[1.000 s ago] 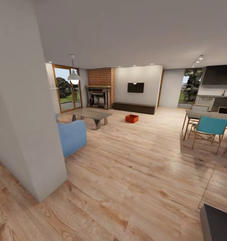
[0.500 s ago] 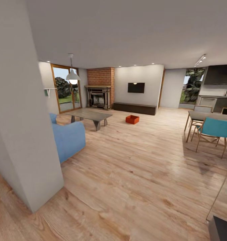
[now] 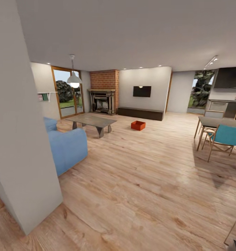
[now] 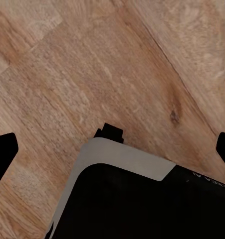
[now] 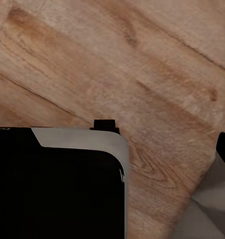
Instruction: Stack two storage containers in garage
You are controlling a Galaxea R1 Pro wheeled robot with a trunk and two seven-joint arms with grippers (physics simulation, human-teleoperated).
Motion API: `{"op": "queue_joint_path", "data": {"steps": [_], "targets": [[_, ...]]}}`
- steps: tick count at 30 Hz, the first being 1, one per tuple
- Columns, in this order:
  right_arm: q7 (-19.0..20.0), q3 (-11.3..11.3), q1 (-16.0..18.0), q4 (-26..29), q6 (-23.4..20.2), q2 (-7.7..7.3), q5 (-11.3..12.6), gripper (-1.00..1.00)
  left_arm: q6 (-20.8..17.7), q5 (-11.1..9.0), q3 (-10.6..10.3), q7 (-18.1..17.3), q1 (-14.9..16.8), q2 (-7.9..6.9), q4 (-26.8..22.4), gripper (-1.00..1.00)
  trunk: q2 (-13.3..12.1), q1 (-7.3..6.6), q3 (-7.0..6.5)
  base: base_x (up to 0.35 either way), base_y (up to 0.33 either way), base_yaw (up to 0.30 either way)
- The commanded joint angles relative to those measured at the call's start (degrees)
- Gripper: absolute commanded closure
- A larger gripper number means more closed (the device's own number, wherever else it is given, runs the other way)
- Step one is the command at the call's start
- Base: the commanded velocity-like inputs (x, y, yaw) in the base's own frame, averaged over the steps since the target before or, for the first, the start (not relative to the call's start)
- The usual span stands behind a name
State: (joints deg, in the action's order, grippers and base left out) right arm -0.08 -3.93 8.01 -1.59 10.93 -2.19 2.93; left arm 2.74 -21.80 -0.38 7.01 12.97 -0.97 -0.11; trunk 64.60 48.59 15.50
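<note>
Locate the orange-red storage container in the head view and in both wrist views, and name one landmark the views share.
Head view: the storage container sits on the wood-plank floor, centre of the picture, far off, in front of the long low dark cabinet.
Left wrist view: not in this picture.
Right wrist view: not in this picture.
Shared landmark: the pale wood-plank floor, seen in all three.

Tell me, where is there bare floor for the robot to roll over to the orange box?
A broad bare strip of wood floor runs between the blue sofa and the dining chairs, straight toward the orange container. It is tighter beside the coffee table and near the white wall corner.
</note>
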Motion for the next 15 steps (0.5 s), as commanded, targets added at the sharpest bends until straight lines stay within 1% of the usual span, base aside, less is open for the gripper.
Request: {"op": "queue_joint_path", "data": {"steps": [1,7,9,15], "targets": [[-0.01,-0.4,0.08,-0.17,0.34,0.0,0.31,-1.0,0.16,-0.26,-0.06,0.1,0.04,0.01,0.02,-1.0,0.04,0.04,0.07,0.322,0.0,0.0],[-0.01,-0.33,0.08,-0.17,0.48,0.11,0.34,-1.0,0.21,-0.26,-0.06,0.11,0.04,0.01,0.02,-1.0,0.04,0.04,0.07,0.322,0.0,-0.003],[-0.01,-0.3,0.08,-0.17,0.49,0.15,0.65,-1.0,0.16,-0.26,-0.06,0.08,0.04,-0.01,0.02,-1.0,0.04,0.04,0.07,0.322,0.0,-0.173],[-0.01,-0.34,0.08,-0.17,0.49,0.16,0.64,-1.0,0.08,-0.26,-0.06,0.07,0.04,-0.07,0.02,-1.0,0.04,0.04,0.07,0.322,0.0,-0.225]]}}
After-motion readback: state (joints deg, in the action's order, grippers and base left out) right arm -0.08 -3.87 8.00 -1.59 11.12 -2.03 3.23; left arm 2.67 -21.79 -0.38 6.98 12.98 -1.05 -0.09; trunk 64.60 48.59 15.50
